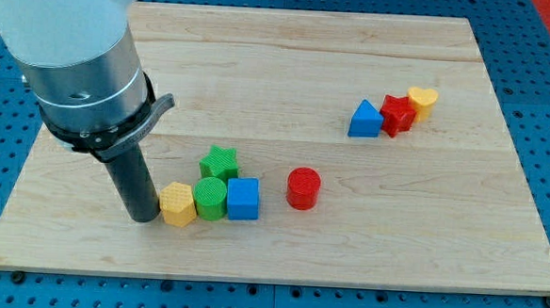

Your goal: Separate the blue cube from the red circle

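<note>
The blue cube (242, 199) sits low on the wooden board, left of centre. The red circle (303, 188) stands apart from it, a short gap to the view's right. A green circle (210, 198) touches the cube's left side, and a yellow hexagon (177, 204) touches the green circle's left. A green star (219, 162) sits just above the green circle. My tip (143, 217) rests on the board right against the yellow hexagon's left side, at the left end of that row.
A blue triangle (364, 120), a red star (396, 114) and a yellow heart (422, 101) form a touching row at the view's upper right. The wooden board (289, 70) lies on a blue perforated surface.
</note>
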Tool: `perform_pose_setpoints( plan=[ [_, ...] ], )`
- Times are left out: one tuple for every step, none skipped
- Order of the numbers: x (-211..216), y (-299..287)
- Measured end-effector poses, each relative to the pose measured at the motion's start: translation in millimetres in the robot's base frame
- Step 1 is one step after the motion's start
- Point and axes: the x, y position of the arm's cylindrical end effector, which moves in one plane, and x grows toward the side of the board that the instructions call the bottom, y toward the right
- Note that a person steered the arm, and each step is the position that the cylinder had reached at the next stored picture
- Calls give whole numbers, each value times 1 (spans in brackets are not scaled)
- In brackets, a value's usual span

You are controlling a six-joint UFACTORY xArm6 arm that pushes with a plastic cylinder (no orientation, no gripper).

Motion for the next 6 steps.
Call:
perform_pose_setpoints(
  plan=[
    [0,21],
    [0,66],
    [0,105],
    [0,149],
    [-3,181],
    [-21,191]
  ],
)
